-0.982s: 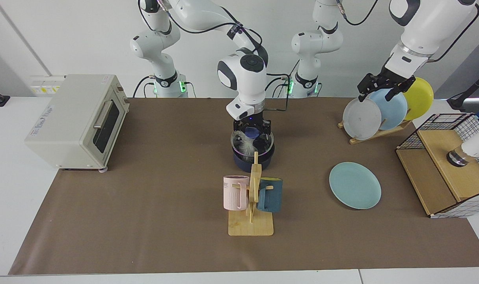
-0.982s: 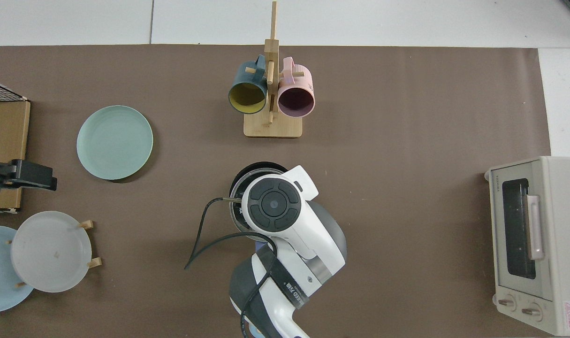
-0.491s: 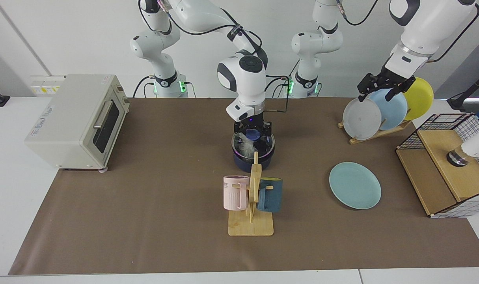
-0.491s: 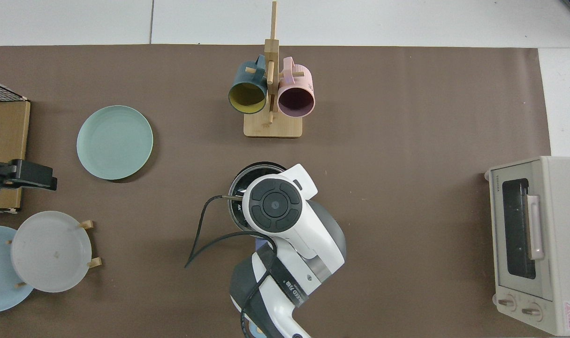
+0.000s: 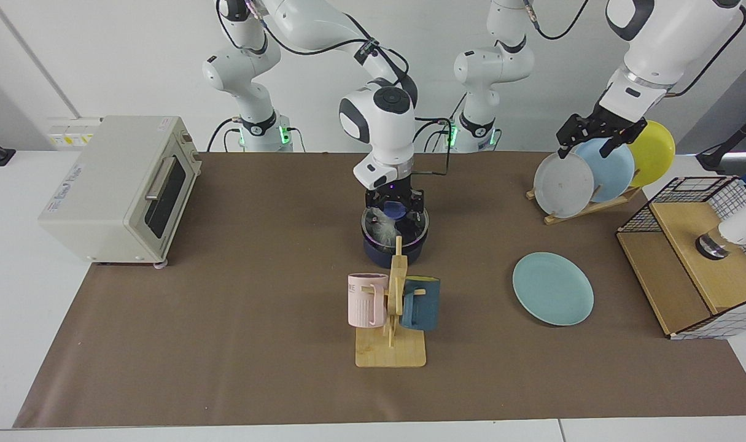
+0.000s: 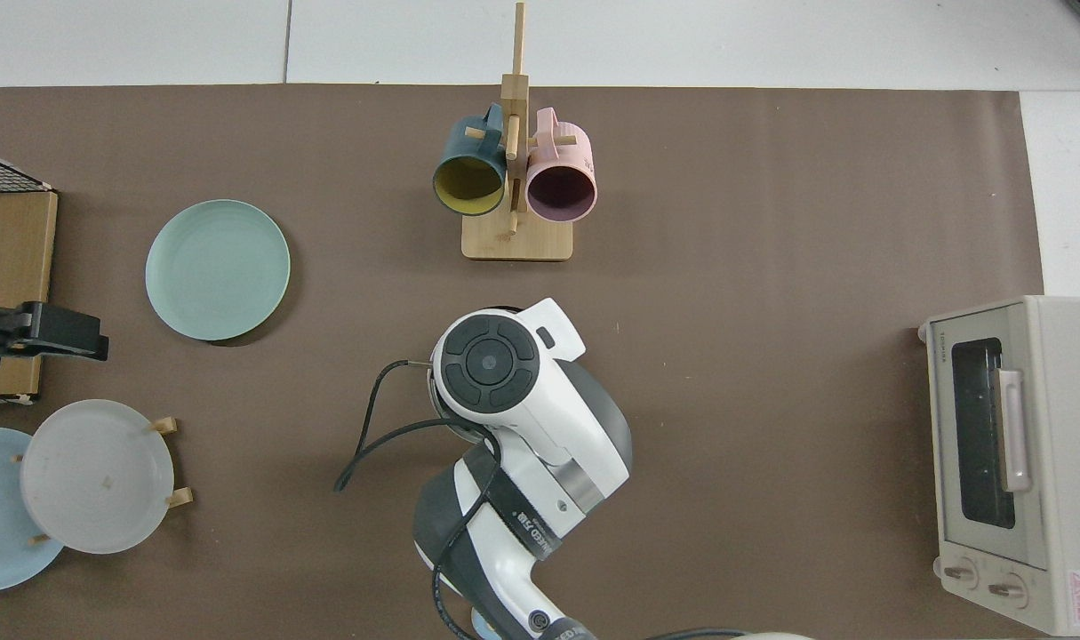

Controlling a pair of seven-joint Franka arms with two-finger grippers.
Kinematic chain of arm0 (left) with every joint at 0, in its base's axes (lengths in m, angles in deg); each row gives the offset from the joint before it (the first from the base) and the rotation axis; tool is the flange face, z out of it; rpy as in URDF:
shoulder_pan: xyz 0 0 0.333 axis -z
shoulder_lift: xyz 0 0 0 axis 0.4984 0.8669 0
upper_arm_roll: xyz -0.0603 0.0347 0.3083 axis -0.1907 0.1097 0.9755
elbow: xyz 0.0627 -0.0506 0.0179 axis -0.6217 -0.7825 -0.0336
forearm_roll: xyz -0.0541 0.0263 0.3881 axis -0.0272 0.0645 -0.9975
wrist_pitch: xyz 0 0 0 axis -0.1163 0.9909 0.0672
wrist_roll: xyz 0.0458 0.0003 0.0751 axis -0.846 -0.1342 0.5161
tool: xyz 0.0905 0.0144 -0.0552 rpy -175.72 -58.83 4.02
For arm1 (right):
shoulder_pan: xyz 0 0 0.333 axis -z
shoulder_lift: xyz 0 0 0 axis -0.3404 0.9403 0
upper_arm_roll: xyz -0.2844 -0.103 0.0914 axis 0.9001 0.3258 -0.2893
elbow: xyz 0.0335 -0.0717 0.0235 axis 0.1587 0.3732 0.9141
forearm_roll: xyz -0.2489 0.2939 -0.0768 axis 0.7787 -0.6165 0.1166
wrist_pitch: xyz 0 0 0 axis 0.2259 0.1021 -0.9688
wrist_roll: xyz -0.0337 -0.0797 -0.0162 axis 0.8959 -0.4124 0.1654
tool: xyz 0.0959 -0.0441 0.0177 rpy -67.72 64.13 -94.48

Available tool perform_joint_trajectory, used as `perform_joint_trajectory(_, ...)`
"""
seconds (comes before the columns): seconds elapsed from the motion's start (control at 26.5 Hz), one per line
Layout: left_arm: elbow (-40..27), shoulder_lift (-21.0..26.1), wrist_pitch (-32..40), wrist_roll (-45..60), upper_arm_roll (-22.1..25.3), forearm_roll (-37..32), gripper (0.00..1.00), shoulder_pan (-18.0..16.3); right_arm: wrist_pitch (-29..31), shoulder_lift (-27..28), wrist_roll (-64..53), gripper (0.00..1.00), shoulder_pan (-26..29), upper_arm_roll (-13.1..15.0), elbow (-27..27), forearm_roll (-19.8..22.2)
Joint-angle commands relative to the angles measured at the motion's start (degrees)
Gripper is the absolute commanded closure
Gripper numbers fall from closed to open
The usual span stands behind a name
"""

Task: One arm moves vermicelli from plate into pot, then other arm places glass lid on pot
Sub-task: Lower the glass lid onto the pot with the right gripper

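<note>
Brown paper mat (image 5: 237, 344) over a white table, white wall behind. Right gripper (image 5: 395, 204) points straight down over mid-table, wrist vertical, fingers set either side of the blue knob of the glass lid (image 5: 394, 222); whether they actually press the knob cannot be told from the facing view. The lid sits on the pot (image 5: 395, 247), and the vermicelli (image 5: 382, 228) shows as a pale wisp through the glass, inside the pot. A wooden mug rack (image 5: 394, 319) with a pink mug (image 5: 366, 299) and a dark teal mug (image 5: 420, 303) stands just in front and hides the pot's lower front edge. In the top view the right arm's wrist housing (image 6: 504, 373) covers pot and lid almost entirely; the pot handle is not made out. The teal-green plate (image 5: 552, 288) lies bare on the mat, well apart from the pot. Left gripper (image 5: 598, 132) waits raised above the plate rack (image 5: 584, 205) holding grey, light blue and yellow plates, fingers spread with nothing between them; in the top view only its dark tip (image 6: 37, 331) enters at the frame edge. Toaster oven (image 5: 118, 187) at the mat's far end, wire-and-wood basket (image 5: 695, 258) at the other.
</note>
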Motion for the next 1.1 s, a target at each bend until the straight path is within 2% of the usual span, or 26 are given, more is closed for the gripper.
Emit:
perform_joint_trajectory(0.0,-0.91,-1.0,-0.71,-0.65,0.45,0.14,0.0,0.39,-1.03,2.93,2.13,1.0,-0.3,-0.04,-3.02,3.44)
perform_joint_trajectory(0.23,-0.91,-1.0,-0.71,-0.65,0.45,0.14,0.0,0.48,-1.03,3.11,2.22,1.0,-0.48,-0.04,-3.02,4.32)
perform_joint_trajectory(0.68,-0.91,-1.0,-0.71,-0.74,0.45,0.14,0.0,0.39,-0.85,3.11,2.75,0.99,-0.3,-0.13,-3.02,3.09)
perform_joint_trajectory(0.76,-0.91,-1.0,-0.71,-0.74,0.45,0.14,0.0,0.39,-0.85,3.11,2.74,0.74,-0.22,-0.04,-2.93,2.92)
perform_joint_trajectory(0.79,-0.91,-1.0,-0.71,-0.65,0.45,0.14,0.0,0.39,-0.85,3.11,2.66,0.57,-0.13,-0.13,-2.93,2.65)
perform_joint_trajectory(0.83,-0.91,-1.0,-0.71,-0.74,0.45,0.14,0.0,0.39,-0.85,3.11,2.57,0.31,-0.04,-0.04,-2.93,2.48)
perform_joint_trajectory(0.87,-0.91,-1.0,-0.71,-0.65,0.45,0.14,0.0,0.48,-0.85,3.11,2.57,0.0,-0.04,-0.04,-2.93,2.56)
perform_joint_trajectory(1.06,-0.91,-1.0,-0.71,-0.65,0.45,0.14,0.0,0.48,-3.57,2.67,2.13,0.0,0.31,-0.04,-3.28,3.18)
